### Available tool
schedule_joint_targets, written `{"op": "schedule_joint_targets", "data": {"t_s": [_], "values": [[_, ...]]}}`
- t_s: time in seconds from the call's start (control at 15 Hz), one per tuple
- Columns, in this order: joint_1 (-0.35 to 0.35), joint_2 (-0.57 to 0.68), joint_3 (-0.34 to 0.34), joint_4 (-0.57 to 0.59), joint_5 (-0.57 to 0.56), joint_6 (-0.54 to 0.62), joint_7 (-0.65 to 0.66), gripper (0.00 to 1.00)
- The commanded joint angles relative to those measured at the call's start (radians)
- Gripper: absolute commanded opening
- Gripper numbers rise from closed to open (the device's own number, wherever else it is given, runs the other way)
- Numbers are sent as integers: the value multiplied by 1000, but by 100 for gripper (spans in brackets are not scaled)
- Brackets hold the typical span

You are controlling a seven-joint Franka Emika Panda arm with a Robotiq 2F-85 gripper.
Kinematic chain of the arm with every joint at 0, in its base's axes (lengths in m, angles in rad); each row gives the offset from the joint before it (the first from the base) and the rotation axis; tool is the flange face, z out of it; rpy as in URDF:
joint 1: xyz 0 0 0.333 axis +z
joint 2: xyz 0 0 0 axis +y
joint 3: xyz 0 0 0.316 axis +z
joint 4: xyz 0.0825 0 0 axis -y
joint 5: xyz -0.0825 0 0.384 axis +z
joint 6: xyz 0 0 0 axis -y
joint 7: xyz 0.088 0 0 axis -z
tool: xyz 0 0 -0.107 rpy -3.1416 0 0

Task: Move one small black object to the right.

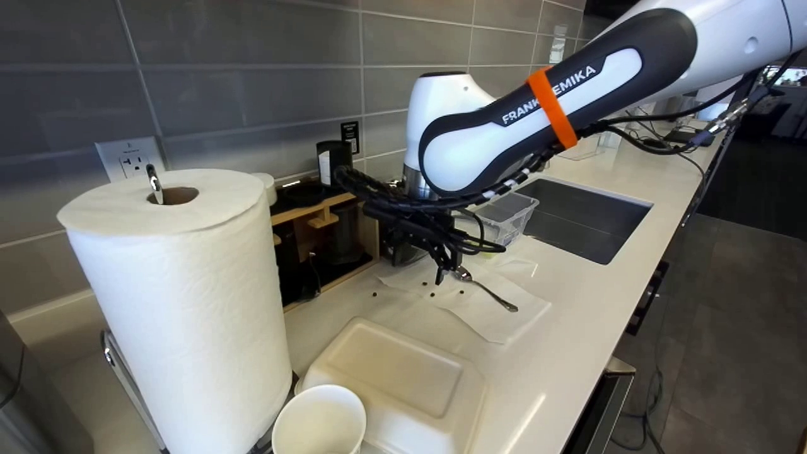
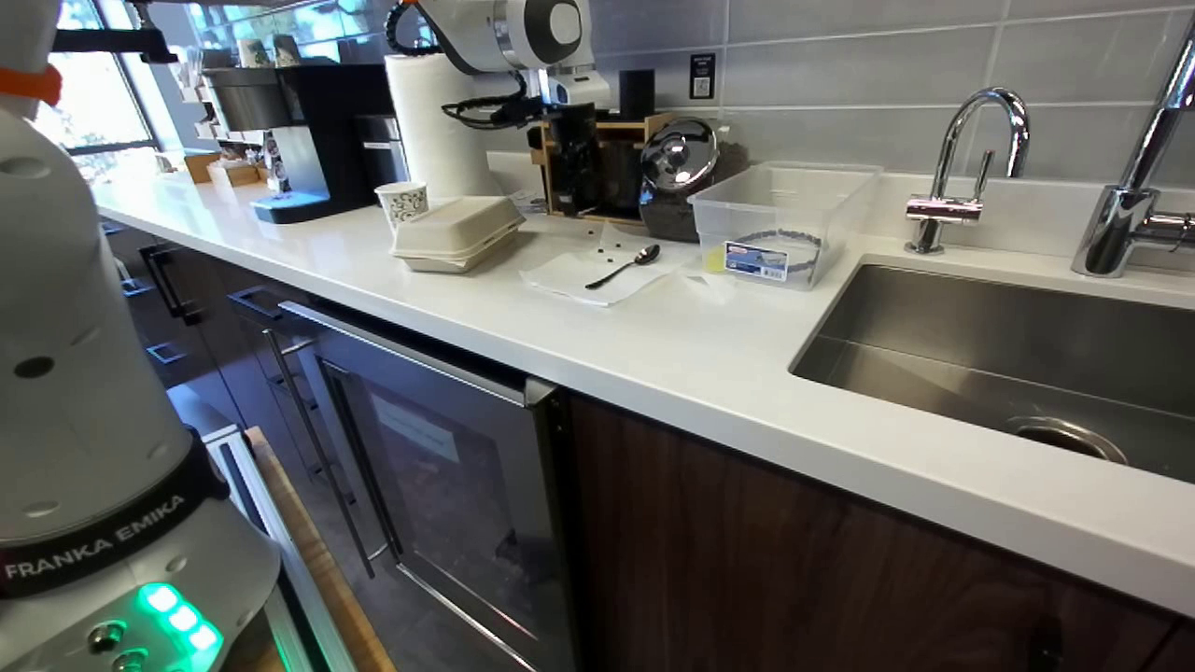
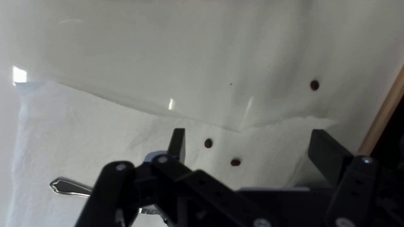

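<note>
Gripper [image 3: 248,135] spread wide, I see two small dark objects [image 3: 208,143] framed between its jaws, on the white paper sheet [image 3: 94,126]. A third dark object [image 3: 314,85] lies off it on the worktop [image 3: 142,53]; in an exterior view, a fourth dark object [image 1: 461,291] sits near the spoon [image 1: 492,295].

Four small, dark, rounded objects [image 1: 432,294] lie apart from one another: three on white paper [image 1: 473,307], one on the countertop [image 1: 555,340] beside it.
</note>
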Motion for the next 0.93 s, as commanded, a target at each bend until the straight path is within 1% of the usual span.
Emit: {"op": "schedule_joint_targets", "data": {"t_s": [0.0, 0.13, 0.2, 0.33, 0.47, 0.6, 0.67, 0.73, 0.8, 0.87], "values": [[5, 77, 13, 101, 1, -31, -96, 100], [7, 109, 13, 138, 2, -39, -146, 100], [6, 124, 15, 153, 10, -39, -174, 98], [12, 156, 13, 183, 12, -41, -215, 88], [17, 183, 12, 211, 15, -45, -249, 74], [29, 202, 7, 235, 11, -56, -266, 74], [35, 210, 6, 248, 10, -63, -271, 68], [40, 216, 6, 257, 10, -68, -278, 70], [45, 222, 5, 268, 9, -74, -284, 65], [49, 228, 4, 279, 10, -81, -289, 65]]}}
